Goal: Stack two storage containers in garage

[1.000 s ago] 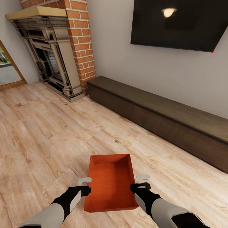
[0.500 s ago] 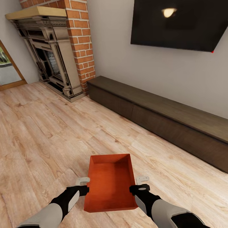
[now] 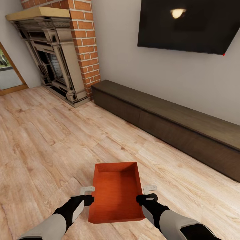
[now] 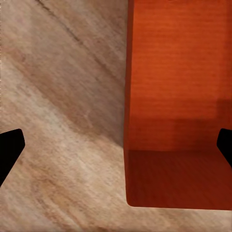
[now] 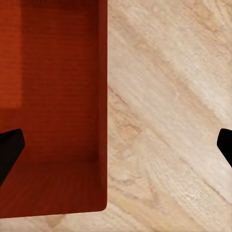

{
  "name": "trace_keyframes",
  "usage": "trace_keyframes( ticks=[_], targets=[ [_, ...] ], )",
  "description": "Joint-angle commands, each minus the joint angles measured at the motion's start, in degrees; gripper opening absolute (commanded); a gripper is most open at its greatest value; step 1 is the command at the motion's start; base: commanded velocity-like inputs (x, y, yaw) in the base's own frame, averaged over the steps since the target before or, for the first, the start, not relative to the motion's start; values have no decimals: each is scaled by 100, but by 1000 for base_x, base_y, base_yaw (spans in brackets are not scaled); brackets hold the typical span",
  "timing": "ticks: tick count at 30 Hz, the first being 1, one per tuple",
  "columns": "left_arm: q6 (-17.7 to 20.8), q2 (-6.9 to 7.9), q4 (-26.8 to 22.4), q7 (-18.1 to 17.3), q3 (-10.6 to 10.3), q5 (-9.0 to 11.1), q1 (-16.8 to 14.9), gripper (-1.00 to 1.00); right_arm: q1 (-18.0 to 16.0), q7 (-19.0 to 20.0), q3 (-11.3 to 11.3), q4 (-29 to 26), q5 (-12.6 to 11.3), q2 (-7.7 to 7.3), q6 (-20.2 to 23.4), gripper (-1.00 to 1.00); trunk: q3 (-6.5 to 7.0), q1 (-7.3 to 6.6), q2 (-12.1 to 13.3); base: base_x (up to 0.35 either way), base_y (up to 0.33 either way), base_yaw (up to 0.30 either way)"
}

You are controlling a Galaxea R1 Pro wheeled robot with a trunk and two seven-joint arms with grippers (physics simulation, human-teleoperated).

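Observation:
One red-orange storage container (image 3: 116, 193) lies on the light wood-plank floor of the living room, close in front of me, open side up and empty. My left gripper (image 3: 87, 195) stands open at its left wall, and in the left wrist view (image 4: 116, 145) that wall runs between the two wide-apart fingertips (image 4: 9, 147). At the right wall my right gripper (image 3: 149, 193) is open too; the right wrist view (image 5: 116, 145) shows one fingertip (image 5: 8, 147) over the container's (image 5: 53, 106) inside and the other over the floor. Neither gripper clamps a wall.
A long low dark-brown bench (image 3: 173, 130) runs along the far wall under a large black TV (image 3: 190, 25). A red brick fireplace (image 3: 56, 56) stands at the back left, beside a glazed door (image 3: 8, 75). Wood floor (image 3: 50, 143) spreads to the left and ahead.
A second ago my left gripper shifted slightly left, and my right one slightly back toward me. Nothing has moved in the last half second.

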Motion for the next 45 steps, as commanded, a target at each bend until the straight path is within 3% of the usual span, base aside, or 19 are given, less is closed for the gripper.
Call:
trace_keyframes(
  ticks=[1, 27, 45],
  targets=[
    [32, -5, -13, 20, 13, 28, 0, 100, -2, -26, 41, 1, 13, 1, 17, 100, -4, -1, -2, 0, 0, 0],
    [37, -32, -19, 1, 23, 29, 0, 100, -4, -26, 48, -1, 11, 1, 17, 100, -4, -1, -2, 0, 0, 0],
    [59, -26, -13, -13, 13, 28, 0, 100, -5, -26, 58, 1, 19, 1, 17, 100, -327, 395, -724, 0, 0, 0]
  ],
)
